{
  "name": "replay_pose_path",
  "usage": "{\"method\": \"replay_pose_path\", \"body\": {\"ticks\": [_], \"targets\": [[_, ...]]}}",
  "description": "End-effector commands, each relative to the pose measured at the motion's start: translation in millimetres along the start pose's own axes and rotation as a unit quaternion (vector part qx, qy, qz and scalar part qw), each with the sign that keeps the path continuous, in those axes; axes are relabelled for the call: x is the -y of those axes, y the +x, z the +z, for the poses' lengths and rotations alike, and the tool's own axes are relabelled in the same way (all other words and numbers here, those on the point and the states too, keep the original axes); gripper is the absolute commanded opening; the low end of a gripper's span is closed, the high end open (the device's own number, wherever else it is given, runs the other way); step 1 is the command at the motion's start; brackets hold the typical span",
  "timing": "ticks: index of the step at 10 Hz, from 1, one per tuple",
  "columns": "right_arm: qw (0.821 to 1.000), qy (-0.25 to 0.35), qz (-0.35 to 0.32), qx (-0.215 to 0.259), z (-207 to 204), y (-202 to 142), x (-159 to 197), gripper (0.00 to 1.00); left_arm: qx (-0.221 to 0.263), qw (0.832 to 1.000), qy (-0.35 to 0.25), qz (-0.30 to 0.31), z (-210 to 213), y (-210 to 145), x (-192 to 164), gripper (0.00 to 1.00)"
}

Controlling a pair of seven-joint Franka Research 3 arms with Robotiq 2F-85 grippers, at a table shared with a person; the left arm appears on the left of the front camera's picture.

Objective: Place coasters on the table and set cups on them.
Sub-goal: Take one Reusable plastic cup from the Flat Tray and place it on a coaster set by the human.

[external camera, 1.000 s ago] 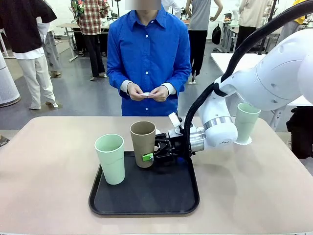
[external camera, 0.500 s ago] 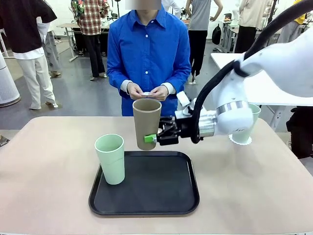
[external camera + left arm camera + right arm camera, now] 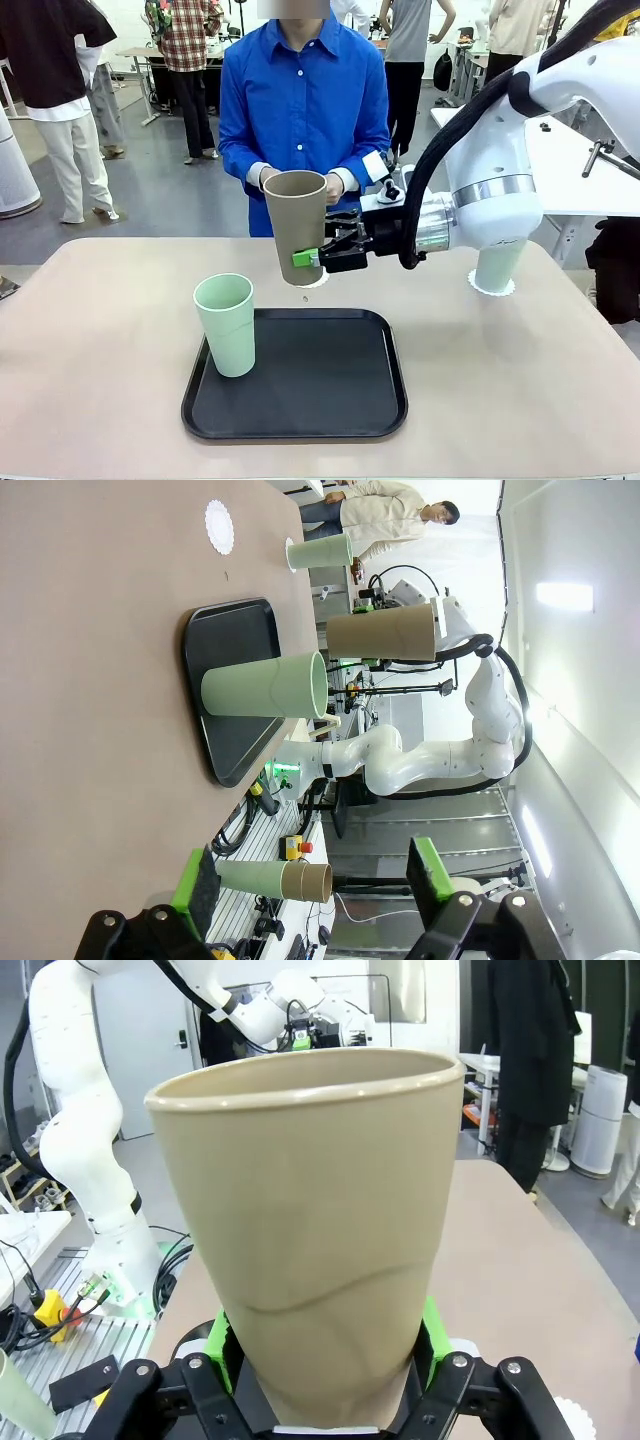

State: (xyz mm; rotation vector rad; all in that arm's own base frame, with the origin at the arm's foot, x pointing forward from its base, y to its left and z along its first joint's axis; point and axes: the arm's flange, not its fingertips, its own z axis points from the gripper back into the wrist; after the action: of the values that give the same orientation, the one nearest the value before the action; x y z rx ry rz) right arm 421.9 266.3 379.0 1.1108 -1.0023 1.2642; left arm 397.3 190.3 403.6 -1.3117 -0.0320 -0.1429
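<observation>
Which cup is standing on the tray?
The mint green cup at the tray's left side. The other mint cup sits on a coaster; the brown cup hangs in the right tool.

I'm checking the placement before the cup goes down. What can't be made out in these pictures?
- Front view: the coaster below the brown cup is mostly covered by the cup and the right gripper; an edge shows.
- Front view: the right arm hides the top of the far green cup.
- Front view: the person's hands sit partly behind the brown cup; whether they hold anything is unclear.
</observation>
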Motion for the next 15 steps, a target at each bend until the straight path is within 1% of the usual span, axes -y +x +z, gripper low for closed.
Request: {"method": "replay_pose_path", "body": {"ticks": [1,2,4,5,7,9,10,12,15], "targets": [[1.000,0.008,0.004,0.013,3,2,0,0.22,0.003,1.000,-0.003,-0.003,1,0,2,1.00],[1.000,0.000,0.000,0.000,0,0,0,0.81,0.003,1.000,-0.003,-0.003,1,0,2,1.00],[1.000,0.004,-0.005,0.019,9,-5,37,0.81,0.003,1.000,-0.003,-0.003,1,0,2,1.00],[1.000,0.004,-0.010,0.021,12,-8,60,0.81,0.003,1.000,-0.003,-0.003,1,0,2,1.00],[1.000,-0.007,-0.019,0.014,7,-17,102,0.81,0.003,1.000,-0.003,-0.003,1,0,2,1.00],[1.000,-0.002,-0.024,0.001,-4,-25,143,0.81,0.003,1.000,-0.003,-0.003,1,0,2,1.00],[1.000,0.009,-0.015,-0.002,-8,-27,162,0.81,0.003,1.000,-0.003,-0.003,1,0,2,1.00],[1.000,0.012,-0.008,-0.006,-6,-31,188,0.81,0.003,1.000,-0.003,-0.003,1,0,2,1.00],[0.999,0.041,-0.002,0.006,6,-40,216,0.81,0.003,1.000,-0.003,-0.003,1,0,2,1.00]]}}
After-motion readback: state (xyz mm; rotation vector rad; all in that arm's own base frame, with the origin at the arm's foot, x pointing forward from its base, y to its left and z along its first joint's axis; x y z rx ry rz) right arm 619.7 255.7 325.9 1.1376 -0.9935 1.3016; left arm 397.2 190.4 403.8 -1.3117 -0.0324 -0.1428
